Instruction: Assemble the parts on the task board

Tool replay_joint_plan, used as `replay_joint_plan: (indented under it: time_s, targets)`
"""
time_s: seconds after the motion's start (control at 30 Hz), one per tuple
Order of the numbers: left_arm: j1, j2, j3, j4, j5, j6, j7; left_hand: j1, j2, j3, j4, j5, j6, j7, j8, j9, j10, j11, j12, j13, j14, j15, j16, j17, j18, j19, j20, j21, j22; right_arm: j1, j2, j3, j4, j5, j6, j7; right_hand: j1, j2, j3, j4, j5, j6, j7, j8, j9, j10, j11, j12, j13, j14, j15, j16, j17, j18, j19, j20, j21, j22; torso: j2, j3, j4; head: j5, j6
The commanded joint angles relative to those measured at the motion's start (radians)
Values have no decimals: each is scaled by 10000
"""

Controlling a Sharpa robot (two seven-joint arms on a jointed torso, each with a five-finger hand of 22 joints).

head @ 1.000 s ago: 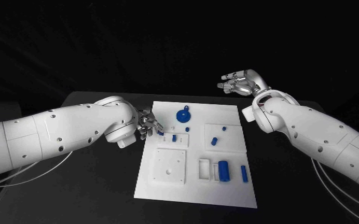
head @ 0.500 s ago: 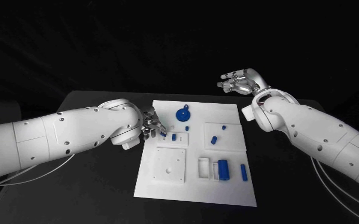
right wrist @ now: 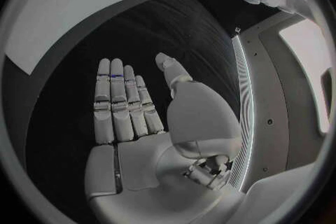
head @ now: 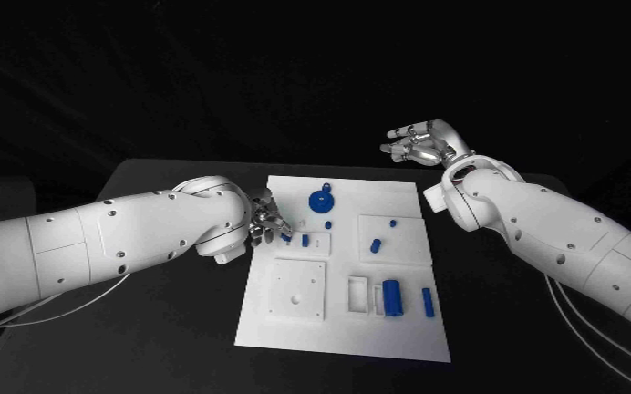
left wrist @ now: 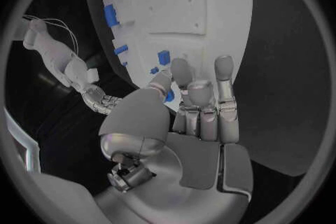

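Clearly I needed the left hand (head: 263, 219) brought down slowly, because it hovered at the task board's (head: 345, 344) left edge, just beside a small blue part (head: 305, 242). Its fingers (left wrist: 224, 70) were loosely curled; whether they pinched a blue piece I could not tell. My right hand (head: 418, 146) hung only partly open, holding nothing, beyond the board's far corner.

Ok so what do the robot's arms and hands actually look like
Both arms have smooth white rounded shells dotted with small dark screw holes, and thin pale cables trail beneath them. The left hand and right hand are silver metal, many-fingered, with segmented fingers and rounded grey palm housings.
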Motion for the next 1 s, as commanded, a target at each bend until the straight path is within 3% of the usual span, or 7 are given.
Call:
replay_joint_plan:
  time_s: [0.03,0.63,1.0]
  targets:
    - [-5,19,3,3,-188,271,-46,107,-4,156,-81,39,608,-518,21,2357,472,-102,56,-7,78,7,-4,8,169,46,46,53,177,-5,7,5,12,4,133,99,-18,4,-22,-12,54,-53,-15,-49,-6,-83,4,-9,-12,-72,15,-36,-7,-46,-85,8,25,-11,3,-2,2,1,-1]
    - [-14,31,3,-11,-250,588,-55,122,-16,185,-144,95,622,-510,6,2346,471,-100,75,-60,79,13,-4,37,170,34,50,66,179,-13,35,5,1,5,181,105,-32,10,-40,-18,57,-48,-13,-47,-5,-93,9,-9,-12,-76,20,-37,-9,-46,-88,12,23,-11,2,0,-2,5,-19]
    - [-158,118,5,-111,-260,615,-46,98,-18,191,-174,96,634,-512,-8,2338,472,-100,94,-101,80,17,-5,60,169,26,51,77,178,-18,31,5,-21,5,186,104,-30,20,-37,-30,58,-59,-12,-49,-6,-96,10,-8,-12,-81,22,-38,-11,-45,-92,13,21,-12,2,0,0,-25,-37]
